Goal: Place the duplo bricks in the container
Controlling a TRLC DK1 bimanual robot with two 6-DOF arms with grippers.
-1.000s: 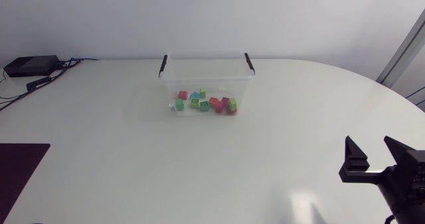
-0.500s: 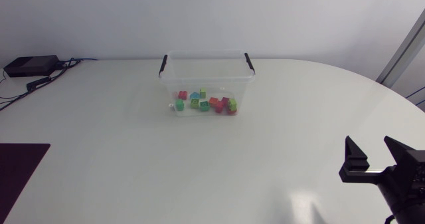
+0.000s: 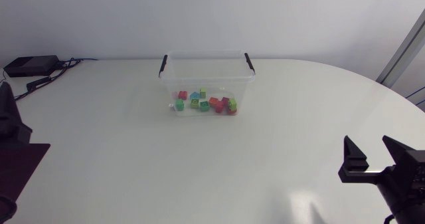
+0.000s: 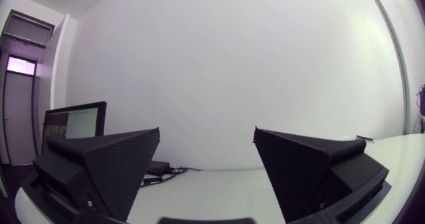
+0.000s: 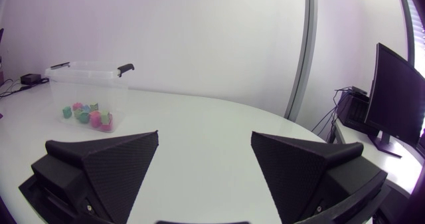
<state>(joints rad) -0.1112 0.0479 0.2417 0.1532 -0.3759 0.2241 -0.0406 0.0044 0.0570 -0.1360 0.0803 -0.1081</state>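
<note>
Duplo bricks (image 3: 204, 104) lie inside the container (image 3: 199, 84); left claw (image 4: 207, 131) and right claw (image 5: 204, 133) gape wide, empty.

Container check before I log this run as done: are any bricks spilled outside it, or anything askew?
Nothing stands out. The container stands upright on the table, with the duplo bricks all inside it and none outside. The left end effector and right end effector are open and empty.
</note>
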